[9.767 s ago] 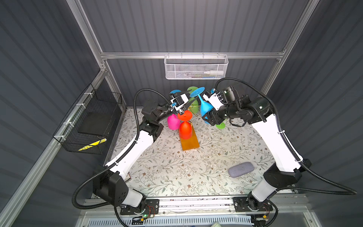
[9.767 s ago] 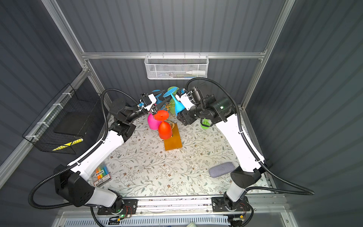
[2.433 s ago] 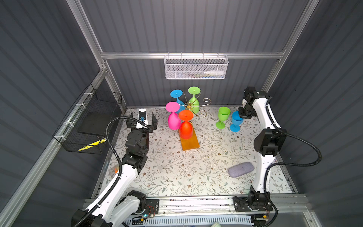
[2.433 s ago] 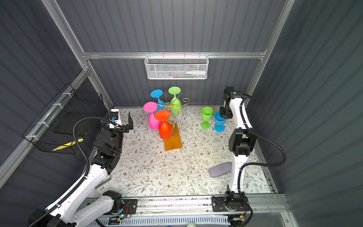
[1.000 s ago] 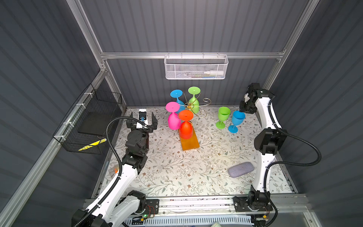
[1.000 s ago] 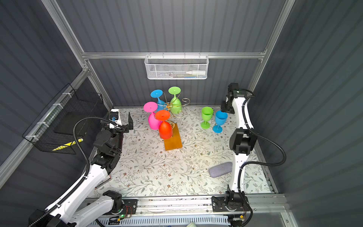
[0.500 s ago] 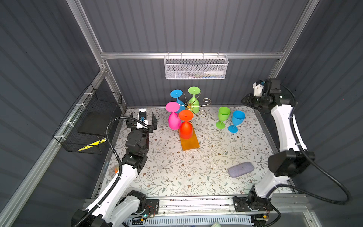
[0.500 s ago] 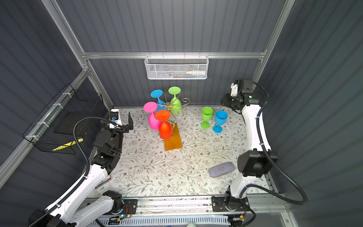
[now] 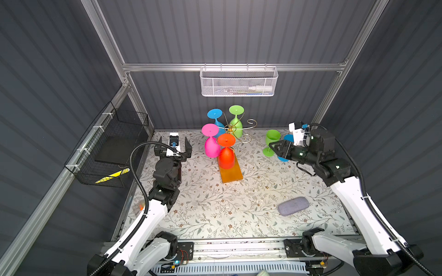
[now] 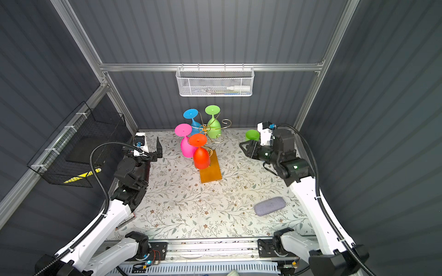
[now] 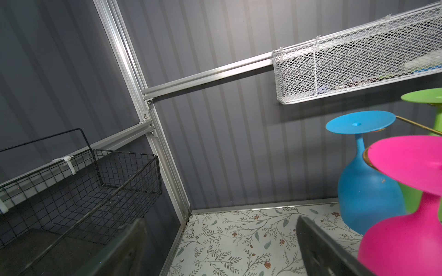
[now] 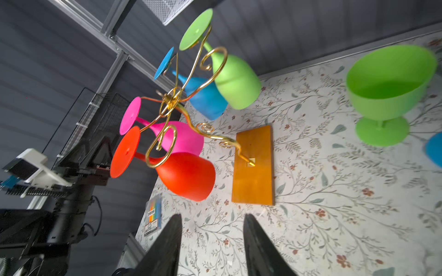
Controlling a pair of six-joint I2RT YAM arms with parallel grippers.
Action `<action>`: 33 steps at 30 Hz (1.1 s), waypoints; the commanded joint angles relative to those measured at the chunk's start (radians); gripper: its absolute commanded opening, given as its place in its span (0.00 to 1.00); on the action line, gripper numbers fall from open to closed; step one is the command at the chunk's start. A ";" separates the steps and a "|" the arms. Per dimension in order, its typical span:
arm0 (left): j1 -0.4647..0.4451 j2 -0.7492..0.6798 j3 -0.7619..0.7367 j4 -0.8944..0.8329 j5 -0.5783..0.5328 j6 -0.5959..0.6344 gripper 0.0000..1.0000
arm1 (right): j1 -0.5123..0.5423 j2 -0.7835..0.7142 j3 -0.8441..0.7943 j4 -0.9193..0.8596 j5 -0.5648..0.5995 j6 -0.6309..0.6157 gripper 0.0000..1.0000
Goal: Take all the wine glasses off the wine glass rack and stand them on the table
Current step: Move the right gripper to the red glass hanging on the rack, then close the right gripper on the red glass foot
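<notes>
our left pincer (image 9: 178,146) gapes wide and empty, apart from the rack (image 9: 233,173); our right pincer (image 12: 210,239), half open, holds nothing near the green glass (image 9: 272,135).

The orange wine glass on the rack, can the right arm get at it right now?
Probably yes: the right gripper is open and empty, facing the rack, and only bare floral mat lies between it and the orange glass.

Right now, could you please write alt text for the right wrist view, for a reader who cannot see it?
A gold wine glass rack on an amber base holds four upside-down glasses: green, blue, pink and red. Another green glass stands upright on the floral table nearby, and the right gripper is open and empty.
</notes>
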 commanded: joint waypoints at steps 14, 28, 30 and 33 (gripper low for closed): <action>0.005 -0.011 -0.009 0.005 -0.012 0.006 1.00 | 0.302 0.103 -0.070 0.435 0.139 0.256 0.44; 0.005 -0.025 -0.010 0.003 -0.008 -0.005 0.99 | 0.355 0.250 0.052 0.475 0.158 0.285 0.44; 0.006 -0.027 -0.010 0.003 -0.008 -0.004 1.00 | 0.359 0.264 0.066 0.472 0.164 0.290 0.44; 0.005 -0.031 -0.009 0.003 -0.008 -0.005 0.99 | 0.364 0.288 0.088 0.477 0.162 0.300 0.44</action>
